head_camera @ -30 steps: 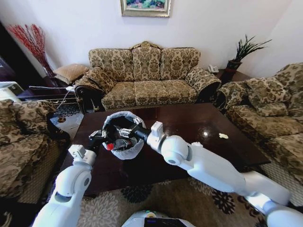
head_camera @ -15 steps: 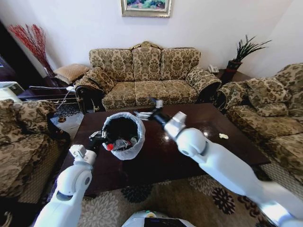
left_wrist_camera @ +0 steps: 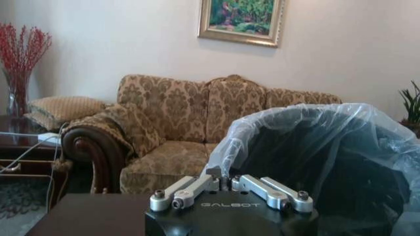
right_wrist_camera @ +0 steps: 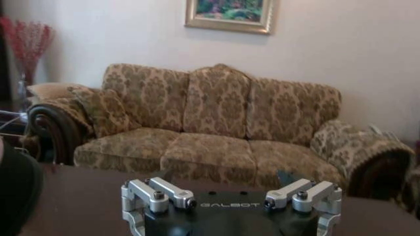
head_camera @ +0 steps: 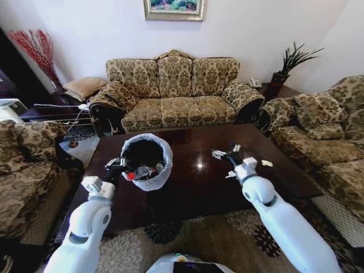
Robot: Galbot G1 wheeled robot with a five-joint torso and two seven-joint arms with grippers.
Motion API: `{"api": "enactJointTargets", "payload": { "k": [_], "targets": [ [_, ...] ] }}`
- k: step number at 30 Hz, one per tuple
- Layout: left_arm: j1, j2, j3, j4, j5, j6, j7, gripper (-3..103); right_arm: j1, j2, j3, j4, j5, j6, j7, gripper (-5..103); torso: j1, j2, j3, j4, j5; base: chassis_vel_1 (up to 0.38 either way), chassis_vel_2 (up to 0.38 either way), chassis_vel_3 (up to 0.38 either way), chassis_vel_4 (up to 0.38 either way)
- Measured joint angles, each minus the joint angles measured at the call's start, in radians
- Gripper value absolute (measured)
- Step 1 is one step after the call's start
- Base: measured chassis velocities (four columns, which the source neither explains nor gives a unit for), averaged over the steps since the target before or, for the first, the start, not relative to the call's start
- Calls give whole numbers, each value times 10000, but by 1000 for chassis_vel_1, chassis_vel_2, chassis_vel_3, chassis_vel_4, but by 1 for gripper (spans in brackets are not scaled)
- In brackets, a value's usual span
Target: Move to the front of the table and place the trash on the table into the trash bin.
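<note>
Now left gripper (head_camera: 115, 165) grips trash bin (head_camera: 147, 162) (tilted).

Both arms wore smooth, glossy white shells, rounded and tapering from bulbous shoulder and elbow joints toward slimmer forearms, with thin dark seams where segments met. Each wrist carried a small boxy white block ahead of the black hardware. The left gripper (left_wrist_camera: 229, 189) had a matte black body printed with pale "GALBOT" lettering, and silver metal linkage bars pinned by round dark-centred screws. The right gripper (right_wrist_camera: 231, 216) bore the same lettering, black housing and paired silver links ending in squared metal lugs. At the lower edge of the head view, the rounded white torso top (head_camera: 187, 265) framed a dark panel.
</note>
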Motion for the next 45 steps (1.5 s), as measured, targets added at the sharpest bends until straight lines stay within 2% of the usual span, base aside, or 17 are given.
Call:
{"api": "enactJointTargets", "payload": {
  "k": [7, 15, 31, 33, 36, 39, 44, 45],
  "targets": [
    [210, -140, -59, -222, 77, -110, -3, 3, -487, 438, 393, -11, 2, 70, -46, 100, 0, 0, 0, 7, -4, -37, -34, 63, 40],
    [390, -260, -69, -396, 107, -156, -18, 3, -803, 609, 649, -12, 75, 156, -187, 100, 1, 0, 1, 0, -4, -145, -149, 156, 143],
    [510, -319, -66, -533, 251, -278, 28, 3, -1160, 986, 766, -453, 128, 389, -501, 100, -2, 1, -1, 5, -10, -257, -273, 326, 329],
    [546, -330, -45, -469, 377, -414, 184, 3, -1162, 1051, 733, -965, 148, 538, -822, 100, 2, 0, 2, 7, 5, -253, -276, 362, 381],
    [560, -347, 35, -403, 496, -561, 282, 3, -1093, 1124, 546, -1690, 152, 758, -1175, 100, 4, 0, 2, -1, -5, -256, -254, 244, 274],
    [559, -385, 231, -378, 665, -664, 354, 3, -535, 1429, -196, -3220, 60, 1492, -1782, 100, 3, 0, 2, -7, 6, -146, -152, 105, 72],
    [627, -443, 328, -406, 776, -664, 363, 3, 103, 1760, -970, -4105, -120, 1817, -2038, 100, 2, 0, 2, 3, -3, -17, -6, -1, -3],
    [646, -455, 338, -407, 795, -664, 361, 3, 246, 1841, -1150, -4244, -180, 1830, -2065, 100, 2, 0, 2, 6, -17, 54, 52, -10, -27]
  ]
}}
